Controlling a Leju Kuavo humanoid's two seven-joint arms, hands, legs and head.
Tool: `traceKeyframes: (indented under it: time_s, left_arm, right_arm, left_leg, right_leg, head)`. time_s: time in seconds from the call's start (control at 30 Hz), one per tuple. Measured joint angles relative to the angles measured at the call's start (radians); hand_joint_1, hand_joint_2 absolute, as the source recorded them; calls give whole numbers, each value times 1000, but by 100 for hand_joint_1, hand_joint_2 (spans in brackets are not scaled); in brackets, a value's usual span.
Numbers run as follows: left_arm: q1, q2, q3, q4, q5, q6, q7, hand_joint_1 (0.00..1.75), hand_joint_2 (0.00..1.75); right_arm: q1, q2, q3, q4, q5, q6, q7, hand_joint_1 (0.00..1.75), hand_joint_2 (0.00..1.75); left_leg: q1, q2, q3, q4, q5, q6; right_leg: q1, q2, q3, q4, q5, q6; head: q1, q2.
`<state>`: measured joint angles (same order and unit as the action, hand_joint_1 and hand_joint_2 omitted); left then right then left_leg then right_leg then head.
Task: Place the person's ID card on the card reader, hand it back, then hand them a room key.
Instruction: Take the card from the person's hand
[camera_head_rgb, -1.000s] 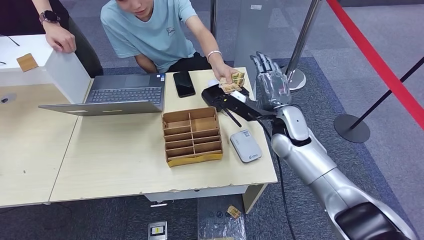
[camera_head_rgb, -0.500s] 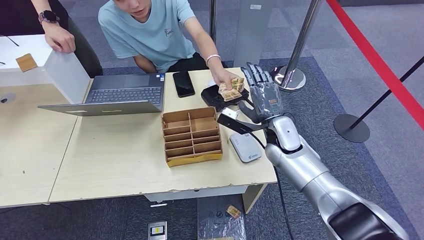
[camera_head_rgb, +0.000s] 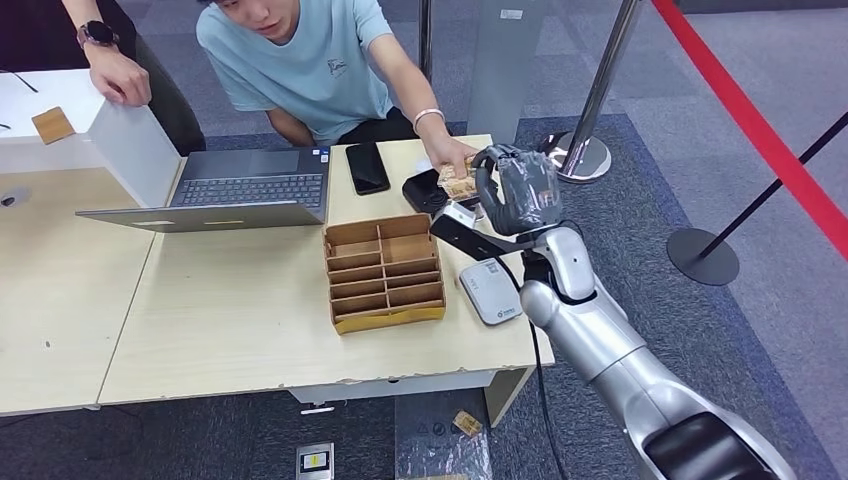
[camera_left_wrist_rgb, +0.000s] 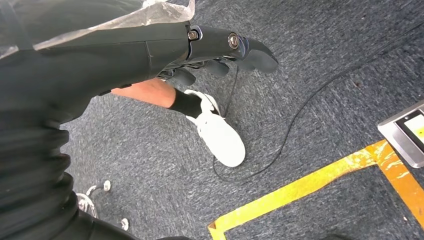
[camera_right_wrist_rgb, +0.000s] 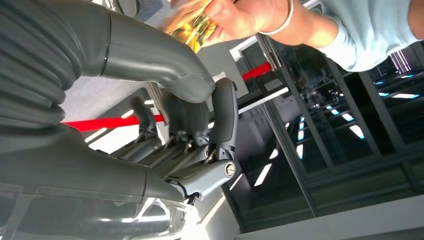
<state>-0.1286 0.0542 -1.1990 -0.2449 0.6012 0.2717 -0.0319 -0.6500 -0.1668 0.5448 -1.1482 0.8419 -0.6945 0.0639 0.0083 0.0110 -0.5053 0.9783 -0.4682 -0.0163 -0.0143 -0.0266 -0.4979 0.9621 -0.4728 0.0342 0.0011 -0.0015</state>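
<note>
A person in a light blue shirt holds a yellowish ID card (camera_head_rgb: 459, 185) in one hand (camera_head_rgb: 452, 160) over the table's far right corner. My right hand (camera_head_rgb: 518, 187) is raised right beside the card, fingers curled in toward the thumb. In the right wrist view the card (camera_right_wrist_rgb: 192, 22) lies against the outer side of my thumb (camera_right_wrist_rgb: 165, 62), still in the person's hand (camera_right_wrist_rgb: 240, 17); whether I grip it is unclear. The white card reader (camera_head_rgb: 490, 291) lies flat near the table's right edge. My left hand (camera_left_wrist_rgb: 220, 47) hangs over the carpet, holding nothing.
A divided cardboard box (camera_head_rgb: 384, 272) stands mid-table, left of the reader. A black device (camera_head_rgb: 423, 190) sits under the card, a phone (camera_head_rgb: 367, 167) and an open laptop (camera_head_rgb: 235, 190) further left. Stanchion posts (camera_head_rgb: 590, 110) stand behind. Another person's arm (camera_head_rgb: 115, 70) rests at far left.
My right hand has moved left toward the person's hand and its fingers, straight a second ago, have curled in beside the card. The person's hand stays put.
</note>
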Motion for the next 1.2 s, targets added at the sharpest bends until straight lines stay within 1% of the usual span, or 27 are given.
traceKeyframes:
  time_s: [0.1, 0.13, 0.23, 0.27, 0.33, 0.37, 0.47, 0.5, 0.63, 0.83, 1.1, 1.2]
  left_arm:
    - [0, 0, 0, 0, 0, 0, 1, 0, 175]
    - [0, 0, 0, 0, 0, 0, 1, 0, 175]
    - [0, 0, 0, 0, 0, 0, 1, 0, 175]
    - [0, 0, 0, 0, 0, 0, 1, 0, 175]
    - [0, 0, 0, 0, 0, 0, 1, 0, 175]
    - [0, 0, 0, 0, 0, 0, 1, 0, 175]
    - [1, 0, 0, 0, 0, 2, 0, 0, 175]
    - [1, 0, 0, 0, 0, 2, 0, 0, 175]
    - [1, 0, 0, 0, -2, 3, 0, 0, 175]
    - [1, 0, 0, 0, -9, 3, 1, 0, 175]
    - [1, 0, 0, 0, -10, 11, -2, 0, 175]
    - [1, 0, 0, 0, -9, 11, 0, 0, 175]
  right_arm:
    - [5, 6, -5, -6, -1, 0, -1, 175, 175]
    - [7, 8, -7, -8, -2, 0, -2, 161, 175]
    - [13, 12, -13, -13, -5, -1, -3, 96, 175]
    - [13, 12, -14, -13, -6, -1, -3, 89, 175]
    - [14, 12, -14, -14, -6, -1, -3, 89, 175]
    - [15, 13, -15, -14, -7, -1, -3, 78, 175]
    - [18, 13, -18, -20, -4, -1, 4, 25, 175]
    - [19, 13, -18, -24, -2, -1, 9, 17, 175]
    - [20, 9, -19, -38, 0, 2, 25, 11, 175]
    - [21, 5, -16, -44, 0, 6, 41, 7, 175]
    - [22, 6, -1, -30, 0, 2, 35, 4, 175]
    - [22, 6, 6, -28, 4, 4, 32, 7, 175]
  left_leg:
    - [0, 0, 0, 0, 0, 0]
    - [0, 0, 0, 0, 0, 0]
    - [0, 0, 0, 0, 0, 0]
    - [0, 0, 0, 0, 0, 0]
    - [0, 0, 0, 0, 0, 0]
    - [0, 0, 0, 0, 0, 0]
    - [0, 0, 0, 0, 0, 0]
    - [0, 0, 0, 0, 0, 0]
    - [0, 0, 0, 0, 0, 0]
    - [0, 0, 0, 0, 0, 0]
    - [0, 0, 0, 0, 0, 0]
    - [0, 0, 0, 0, 0, 0]
  right_leg:
    - [0, 0, 0, 0, 0, 0]
    - [0, 0, 0, 0, 0, 0]
    - [0, 0, 0, 0, 0, 0]
    - [0, 0, 0, 0, 0, 0]
    - [0, 0, 0, 0, 0, 0]
    - [0, 0, 0, 0, 0, 0]
    - [0, 0, 0, 0, 0, 0]
    - [0, 0, 0, 0, 0, 0]
    - [0, 0, 0, 0, 0, 0]
    - [0, 0, 0, 0, 0, 0]
    - [0, 0, 0, 0, 0, 0]
    - [0, 0, 0, 0, 0, 0]
  head:
    - [0, 0]
    - [0, 0]
    - [0, 0]
    - [0, 0]
    - [0, 0]
    - [0, 0]
    - [0, 0]
    - [0, 0]
    - [0, 0]
    - [0, 0]
    - [0, 0]
    - [0, 0]
